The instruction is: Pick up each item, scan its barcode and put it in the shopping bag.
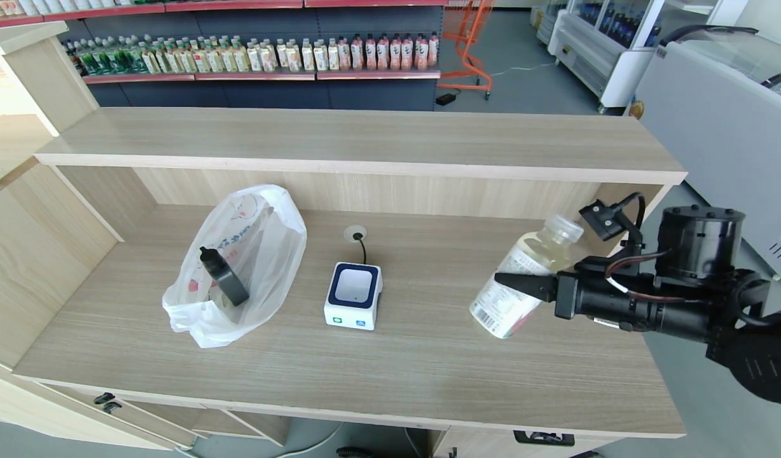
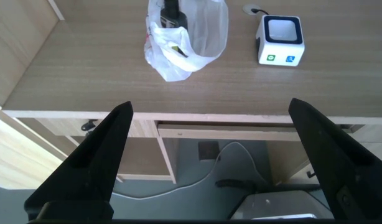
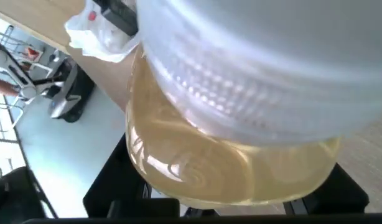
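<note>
— Wooden counter (image 1: 428, 356), shop shelves (image 1: 257, 57) behind it. How far along are we?
— One dark bottle (image 1: 224, 278) already stands in the shopping bag (image 1: 263, 254) on the counter's left. The right gripper (image 1: 519, 284) is clamped on a pale drink bottle (image 1: 505, 305), held tilted above the counter's right side, well apart from the scanner (image 1: 354, 294). I'd judge that scanning and bagging it are still to do.
— Room to move?
— Bare counter lies between bottle and scanner. The raised back ledge (image 1: 365, 137) and the left side wall (image 1: 41, 254) hem the bag in. The left gripper (image 2: 211, 109) hangs spread wide, out beyond the counter's front edge.
</note>
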